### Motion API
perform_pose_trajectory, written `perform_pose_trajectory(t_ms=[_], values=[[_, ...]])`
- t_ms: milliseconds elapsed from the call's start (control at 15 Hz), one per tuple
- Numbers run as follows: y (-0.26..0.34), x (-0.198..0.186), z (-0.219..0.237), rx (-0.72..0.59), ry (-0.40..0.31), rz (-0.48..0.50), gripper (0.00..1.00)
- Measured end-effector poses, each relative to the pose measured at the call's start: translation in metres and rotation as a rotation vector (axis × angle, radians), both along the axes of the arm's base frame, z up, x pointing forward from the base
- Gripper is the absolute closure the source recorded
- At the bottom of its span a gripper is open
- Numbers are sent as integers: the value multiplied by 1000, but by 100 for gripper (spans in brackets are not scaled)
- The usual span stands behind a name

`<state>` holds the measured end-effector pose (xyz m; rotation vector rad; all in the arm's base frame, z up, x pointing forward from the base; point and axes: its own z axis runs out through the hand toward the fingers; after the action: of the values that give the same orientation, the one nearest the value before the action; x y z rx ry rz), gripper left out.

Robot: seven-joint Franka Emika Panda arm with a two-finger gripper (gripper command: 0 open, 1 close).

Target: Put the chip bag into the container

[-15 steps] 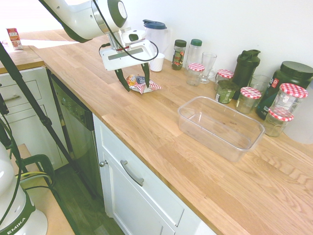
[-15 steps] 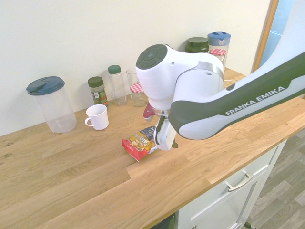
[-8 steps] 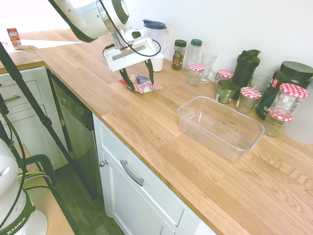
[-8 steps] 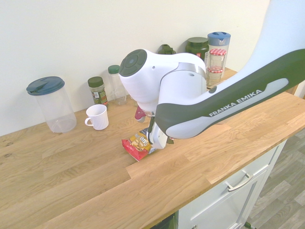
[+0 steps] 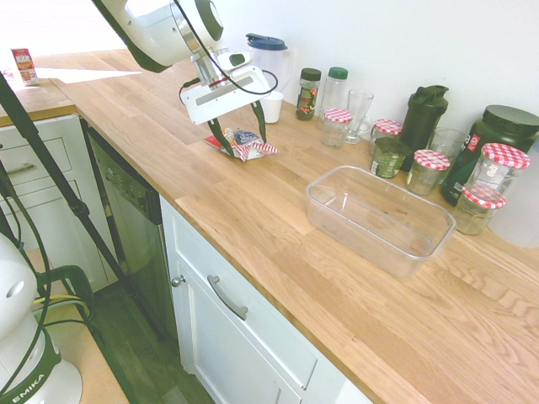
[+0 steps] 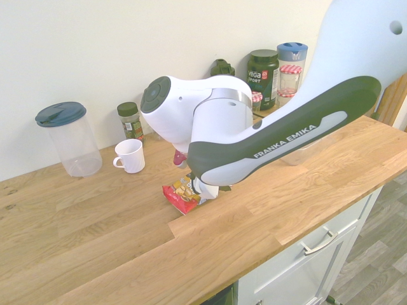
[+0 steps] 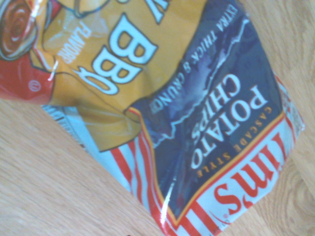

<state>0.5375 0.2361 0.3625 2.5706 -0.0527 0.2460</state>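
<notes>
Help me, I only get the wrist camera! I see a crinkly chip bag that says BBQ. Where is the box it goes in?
Observer: The clear container stands on the same wooden counter, near the jars with checked lids.
Operator: Is the gripper squeezing the bag?
Observer: No, the gripper has its fingers spread wide, over the chip bag.
Operator: Is a cup anywhere?
Observer: Yes, a white mug stands on the counter, near the tall clear pitcher with a dark lid.

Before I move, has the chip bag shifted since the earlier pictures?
No, not visibly: the chip bag lies in the same spot on the wooden counter, just as far from the white mug.
</notes>
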Motion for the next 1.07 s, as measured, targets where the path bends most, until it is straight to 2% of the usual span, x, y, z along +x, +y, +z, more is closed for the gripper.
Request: perform_pose_trajectory(t_ms=[200,400,600,800,867,1067], values=[[5,1,1,19,55,23,0],[16,0,0,35,78,61,0],[24,3,1,65,41,109,0],[11,13,-19,49,17,146,0],[7,18,-29,46,16,154,100],[5,24,-33,40,6,175,100]])
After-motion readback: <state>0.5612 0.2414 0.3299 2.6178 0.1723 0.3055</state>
